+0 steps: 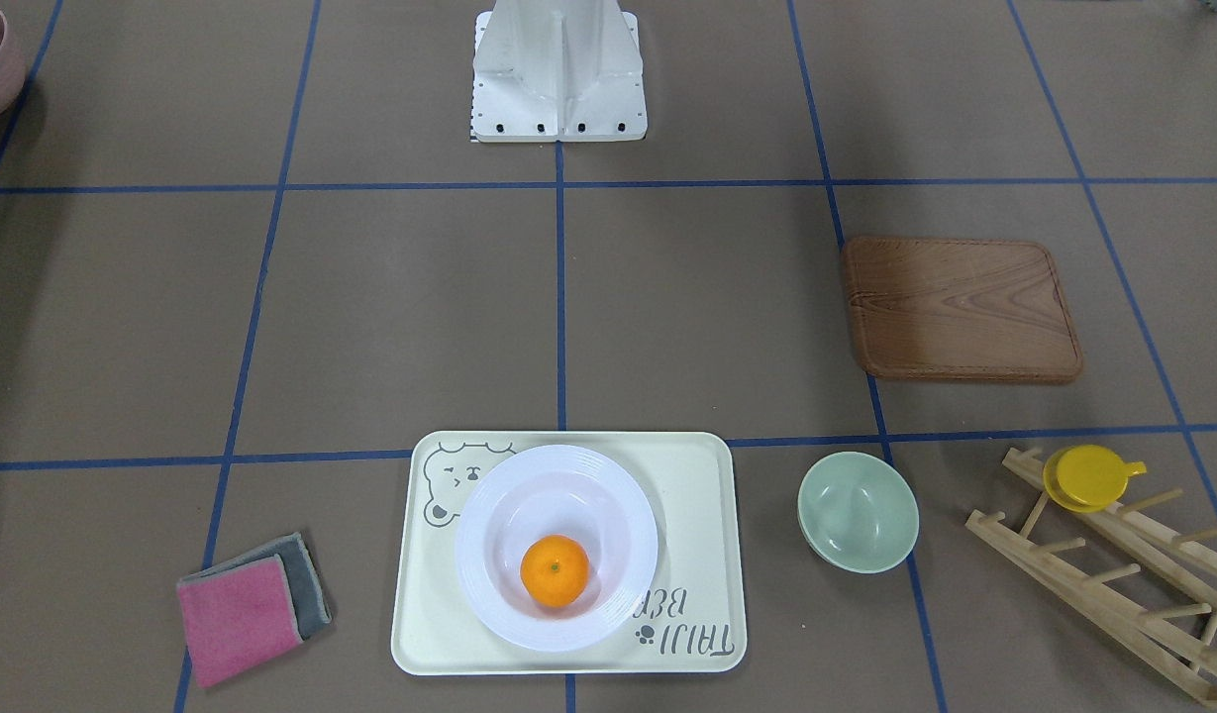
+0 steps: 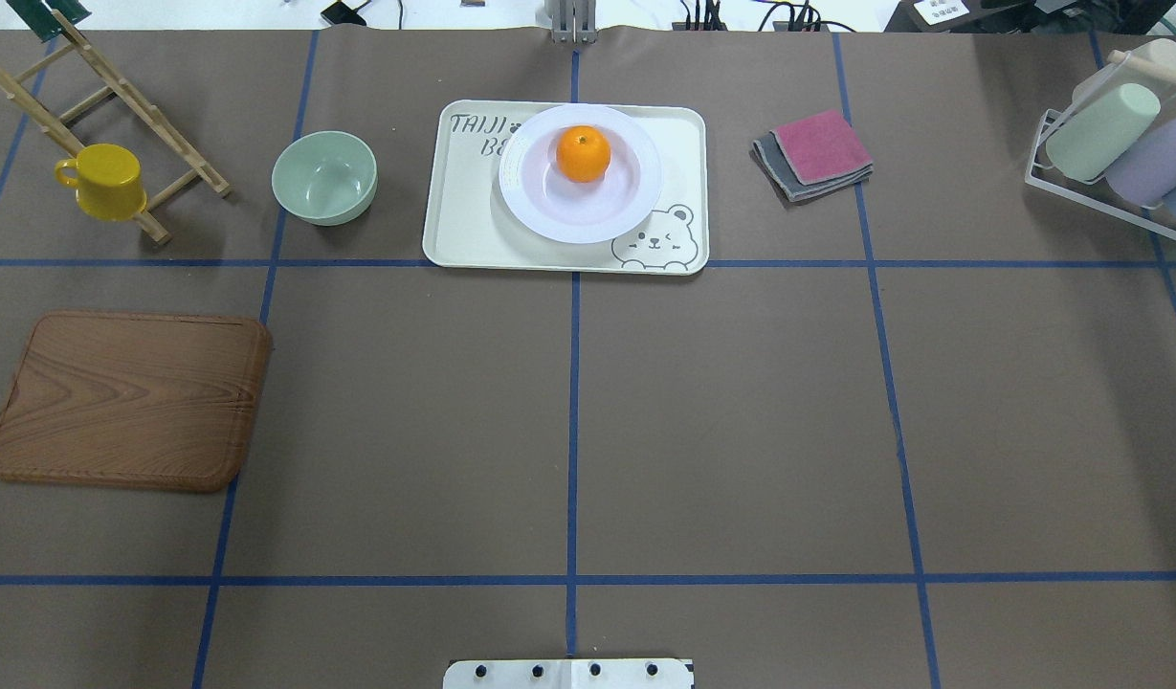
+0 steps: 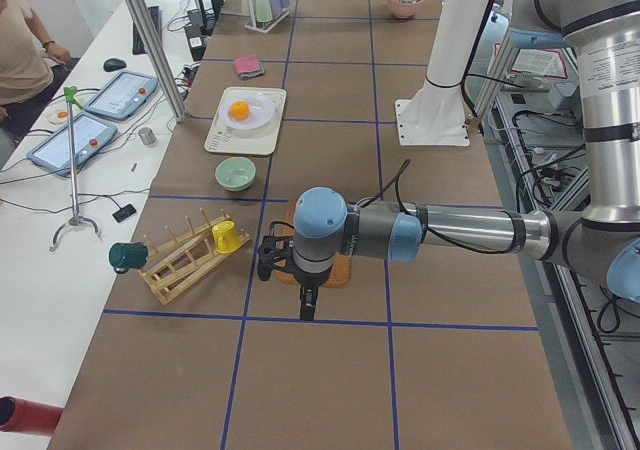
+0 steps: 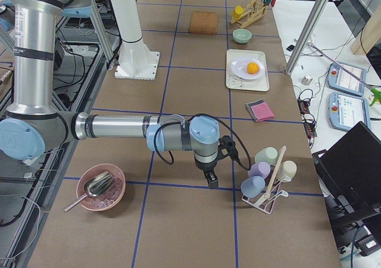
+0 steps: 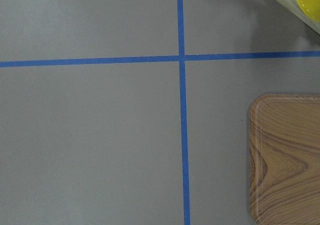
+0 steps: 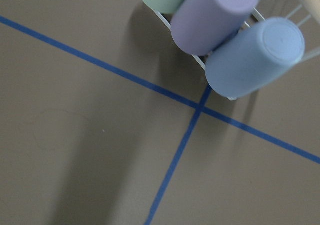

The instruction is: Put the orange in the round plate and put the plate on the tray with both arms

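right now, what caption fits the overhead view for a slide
The orange rests in the round plate, set on the tray beside a pale-green bowl.

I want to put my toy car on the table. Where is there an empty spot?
The middle is bare, between the wooden board, the tray and the robot's base. Also a strip between tray and folded cloths. It's crowded around the green bowl, drying rack and yellow cup.

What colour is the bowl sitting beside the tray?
The bowl is pale green, and it shows best in the overhead exterior view.
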`<move>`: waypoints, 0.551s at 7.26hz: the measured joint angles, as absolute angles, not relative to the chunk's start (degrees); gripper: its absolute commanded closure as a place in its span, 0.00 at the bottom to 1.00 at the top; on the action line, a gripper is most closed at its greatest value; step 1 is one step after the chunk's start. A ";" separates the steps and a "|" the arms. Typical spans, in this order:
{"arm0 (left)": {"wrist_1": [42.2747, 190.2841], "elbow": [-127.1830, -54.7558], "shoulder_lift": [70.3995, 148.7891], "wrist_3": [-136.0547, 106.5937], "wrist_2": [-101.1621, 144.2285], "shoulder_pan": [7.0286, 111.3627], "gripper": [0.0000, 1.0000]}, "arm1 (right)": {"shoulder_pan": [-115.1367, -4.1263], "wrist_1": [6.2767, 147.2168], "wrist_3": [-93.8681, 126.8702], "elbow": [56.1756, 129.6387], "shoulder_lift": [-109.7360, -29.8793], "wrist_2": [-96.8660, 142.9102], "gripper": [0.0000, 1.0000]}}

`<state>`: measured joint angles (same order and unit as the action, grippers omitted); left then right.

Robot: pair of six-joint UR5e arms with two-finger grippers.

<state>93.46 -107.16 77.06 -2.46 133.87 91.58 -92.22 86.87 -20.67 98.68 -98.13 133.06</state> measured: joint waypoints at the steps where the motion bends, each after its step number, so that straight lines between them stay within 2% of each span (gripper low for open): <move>1: 93.40 -107.17 76.94 -2.46 133.91 91.54 0.00 | -92.68 87.53 -20.88 98.27 -98.80 133.01 0.00; 4: 93.18 -107.22 76.77 -2.54 133.94 91.50 0.00 | -92.89 89.31 -20.81 98.53 -99.33 133.05 0.00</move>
<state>93.18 -107.22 76.77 -2.54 133.94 91.50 -92.89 89.31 -20.81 98.53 -99.33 133.05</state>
